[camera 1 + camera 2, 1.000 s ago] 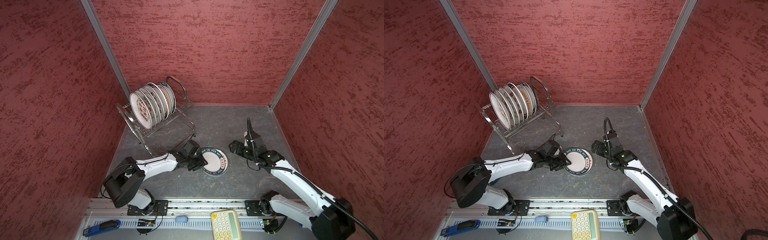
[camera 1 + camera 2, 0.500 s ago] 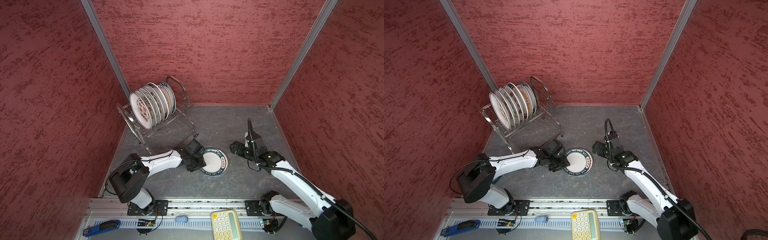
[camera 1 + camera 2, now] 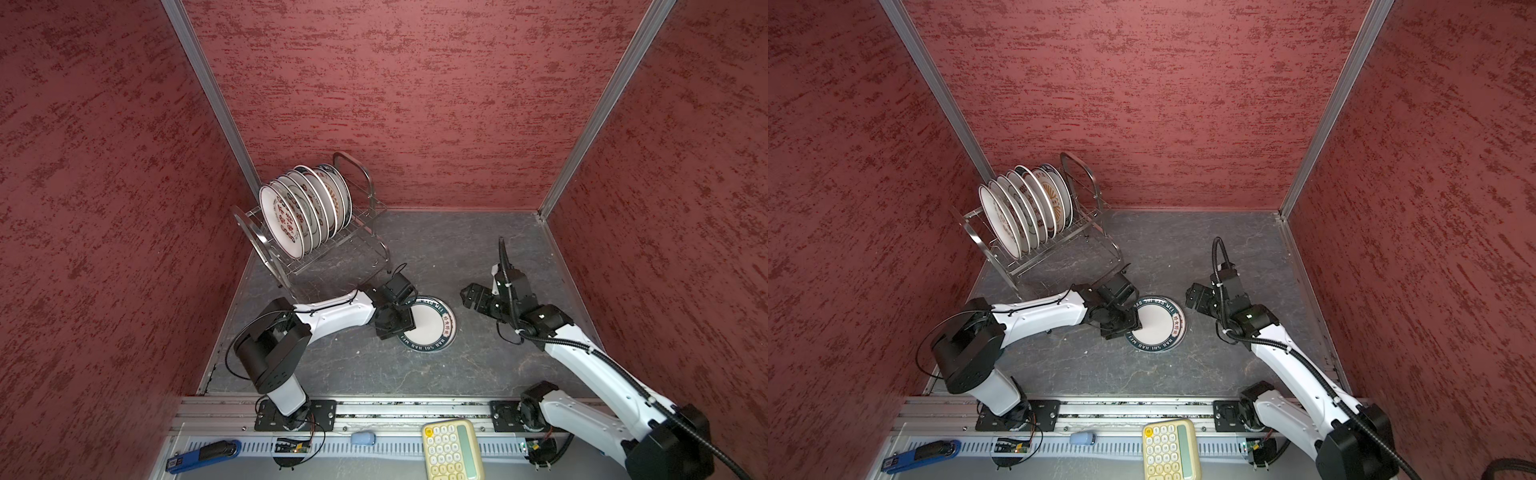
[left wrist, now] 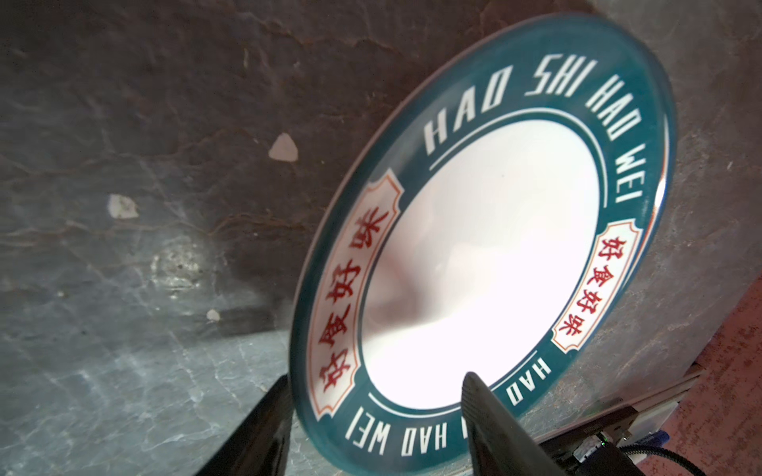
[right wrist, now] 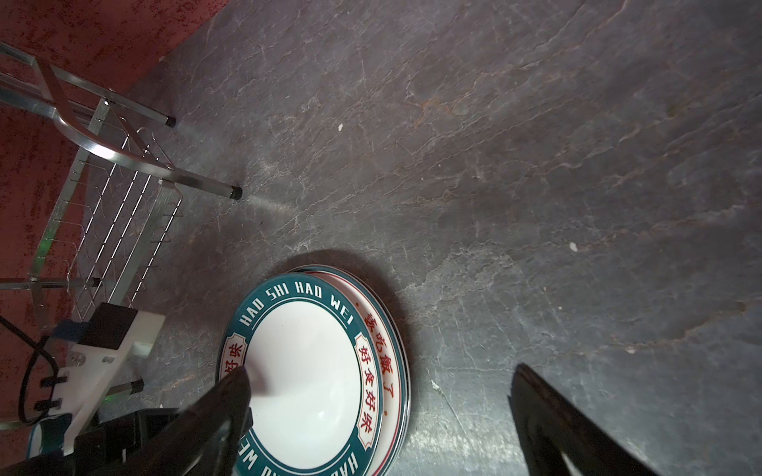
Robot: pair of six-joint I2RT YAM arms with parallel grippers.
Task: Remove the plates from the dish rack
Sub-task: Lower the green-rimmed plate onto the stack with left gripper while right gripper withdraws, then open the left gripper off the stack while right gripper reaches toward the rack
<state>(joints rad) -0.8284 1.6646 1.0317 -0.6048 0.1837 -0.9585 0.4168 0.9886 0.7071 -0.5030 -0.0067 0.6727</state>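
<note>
Fingers [image 4: 490, 420] of both the left gripper [image 4: 376, 377] and right gripper [image 5: 381, 371] are spread. A small pile [image 3: 428, 324] lies mid-frame; most plates [image 3: 305, 212] stand in the dish rack [image 3: 340, 253], upper left.

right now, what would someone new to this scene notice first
The row of white plates standing on edge in the shiny dish rack at the back left catches the eye first, bright against the red walls. Next comes the teal-rimmed plate lying flat in the middle of the table on top of a red-lettered plate, with the left gripper open astride its rim.
</note>
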